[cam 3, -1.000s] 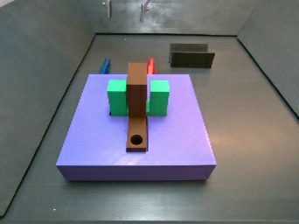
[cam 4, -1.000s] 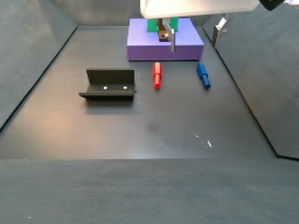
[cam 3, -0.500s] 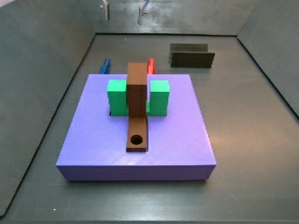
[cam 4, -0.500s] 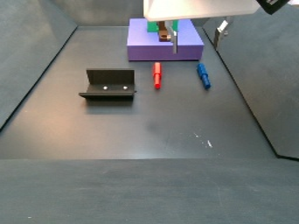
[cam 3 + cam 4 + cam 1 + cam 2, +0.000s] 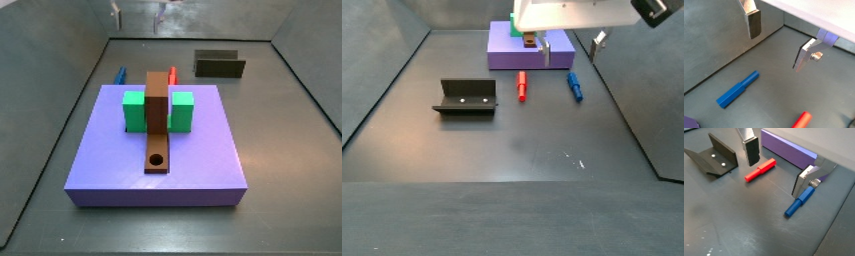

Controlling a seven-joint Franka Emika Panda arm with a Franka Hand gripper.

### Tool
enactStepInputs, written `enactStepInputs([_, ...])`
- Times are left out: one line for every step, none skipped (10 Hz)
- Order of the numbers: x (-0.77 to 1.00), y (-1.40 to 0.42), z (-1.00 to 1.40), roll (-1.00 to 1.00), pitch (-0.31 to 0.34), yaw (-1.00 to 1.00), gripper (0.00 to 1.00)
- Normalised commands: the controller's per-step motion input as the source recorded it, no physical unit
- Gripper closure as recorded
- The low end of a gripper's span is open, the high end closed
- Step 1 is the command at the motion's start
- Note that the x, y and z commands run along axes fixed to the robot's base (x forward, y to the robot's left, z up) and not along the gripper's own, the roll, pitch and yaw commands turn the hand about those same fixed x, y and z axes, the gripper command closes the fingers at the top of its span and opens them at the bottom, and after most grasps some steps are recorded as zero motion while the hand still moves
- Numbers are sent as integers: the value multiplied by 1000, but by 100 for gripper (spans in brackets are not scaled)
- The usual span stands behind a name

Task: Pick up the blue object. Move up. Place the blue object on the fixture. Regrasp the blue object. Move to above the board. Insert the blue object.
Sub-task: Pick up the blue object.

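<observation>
While my pincer (image 5: pixel 774 171) hangs high over the dark floor (image 5: pixel 529 140), its two silver fingers (image 5: pixel 753 24) stand wide apart with nothing between them, so I read it as open and empty. Both wrist views show the blue stick (image 5: pixel 737 89) lying flat on the floor below the pincer, untouched and well clear of the fingertips; in a wrist view it lies just under the finger (image 5: pixel 806 182) on the wall side (image 5: pixel 798 204). Near it, on the far side of the gap between the fingers, lies the red stick (image 5: pixel 760 169), also flat, apart from the blue one. Beyond the red stick I see the dark fixture (image 5: pixel 714 158), an L-shaped bracket with two pale dots on its flat base, standing on the floor away from the pincer. Behind the pincer sits the violet-blue board (image 5: pixel 787 149), its edge just past the ends of both sticks. In a side view the board (image 5: pixel 201 170) carries green blocks (image 5: pixel 134 110) and a brown strip (image 5: pixel 159 120) with a round hole (image 5: pixel 158 160) near one end. In a side view the blue stick (image 5: pixel 575 85) rests between the board (image 5: pixel 502 55) and the open floor, beneath the arm's pale body (image 5: pixel 576 14).
</observation>
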Motion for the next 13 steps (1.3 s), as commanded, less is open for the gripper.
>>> enactStepInputs([-143, -309, -349, 0, -163, 134, 0])
enactStepInputs([-100, -334, -369, 0, -163, 171, 0])
enactStepInputs([-94, -323, -357, 0, -169, 174, 0])
enactStepInputs([-31, -351, -340, 0, -167, 143, 0])
enactStepInputs([-3, -360, -357, 0, -170, 134, 0])
enactStepInputs([0, -346, -363, 0, -170, 126, 0])
enactStepInputs([0, -283, -306, -11, -183, 117, 0])
enactStepInputs([0, -249, -257, -50, -210, 114, 0])
enactStepInputs([0, -263, -231, -63, -223, 94, 0])
enactStepInputs([0, -229, -206, -69, -211, 86, 0])
enactStepInputs([-9, -214, -174, -47, -199, 100, 0])
enactStepInputs([-49, -217, -197, -44, -204, 91, 0])
enactStepInputs([-120, -200, -194, -43, -214, 91, 0])
